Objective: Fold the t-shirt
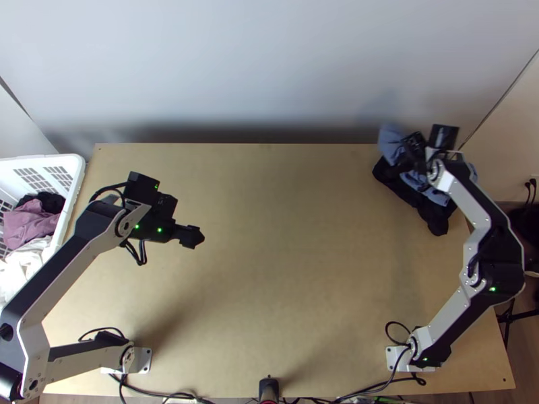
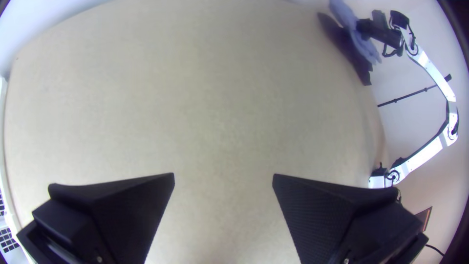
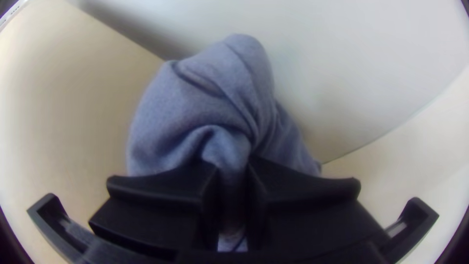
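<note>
Pale wooden table (image 1: 290,269) below, my right gripper (image 3: 232,164) clamps bunched blue cloth (image 3: 195,102), my left gripper (image 2: 223,176) gapes, and the folding seems done, with setting the cloth down on the pile left to do.

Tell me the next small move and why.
The right tool should probably lay the blue-grey fabric garment down on the pile on the light wooden table: it is bunched between the fingers, over black fabric at the far right corner, and the folding looks done.
</note>
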`<state>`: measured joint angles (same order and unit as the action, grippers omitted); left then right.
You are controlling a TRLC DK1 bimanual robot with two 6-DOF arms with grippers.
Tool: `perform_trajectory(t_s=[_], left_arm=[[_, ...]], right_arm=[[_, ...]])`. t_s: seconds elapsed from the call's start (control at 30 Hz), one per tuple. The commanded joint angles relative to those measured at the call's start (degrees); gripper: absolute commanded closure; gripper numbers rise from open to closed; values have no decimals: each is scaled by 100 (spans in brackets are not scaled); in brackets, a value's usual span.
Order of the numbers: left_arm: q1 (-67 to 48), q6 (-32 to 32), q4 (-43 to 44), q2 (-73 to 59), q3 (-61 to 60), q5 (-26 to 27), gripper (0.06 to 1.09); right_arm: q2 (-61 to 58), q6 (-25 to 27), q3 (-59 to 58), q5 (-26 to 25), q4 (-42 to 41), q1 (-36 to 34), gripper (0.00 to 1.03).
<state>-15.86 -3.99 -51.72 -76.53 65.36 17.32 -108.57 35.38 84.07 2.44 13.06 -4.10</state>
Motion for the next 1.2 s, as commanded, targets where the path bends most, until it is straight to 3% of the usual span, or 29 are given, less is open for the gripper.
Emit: perform_trajectory(t_s=[0.0,0.07,0.1,0.43,0.63,1.17], left_arm=[[12,3,4,51,-68,-1,11],[4,-5,13,42,-68,-1,11],[-5,-5,13,42,-68,-1,11],[4,-14,13,51,-32,-1,11],[39,-23,13,112,-138,8,11],[83,-58,4,376,-384,-1,11]], right_arm=[[-331,-13,-251,-24,4,340,82],[-393,-48,-304,-24,4,331,21],[-419,-48,-321,-24,12,322,3],[451,-198,-638,11,390,208,4],[1216,-409,-269,336,777,137,4],[-902,-4,241,328,601,-91,4]])
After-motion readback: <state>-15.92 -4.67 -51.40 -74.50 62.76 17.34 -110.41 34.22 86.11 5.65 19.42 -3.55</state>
